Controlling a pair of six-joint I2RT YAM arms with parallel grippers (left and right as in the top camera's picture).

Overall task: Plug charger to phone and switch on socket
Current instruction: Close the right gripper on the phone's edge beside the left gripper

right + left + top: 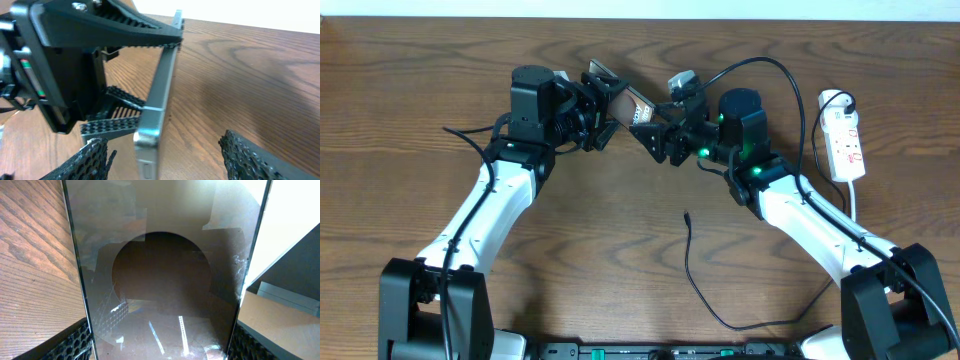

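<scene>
Counting one phone (165, 280) pinched in my left tool (607, 103), right tool (165, 155) spread around its end; one charger (688, 250), one socket (845, 145).

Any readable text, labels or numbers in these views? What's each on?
Nothing can be quoted: no text is legible.
phone: white print near one end, too small to read.
socket: red marks, too small to read.
Both wrist views: nothing legible.
</scene>
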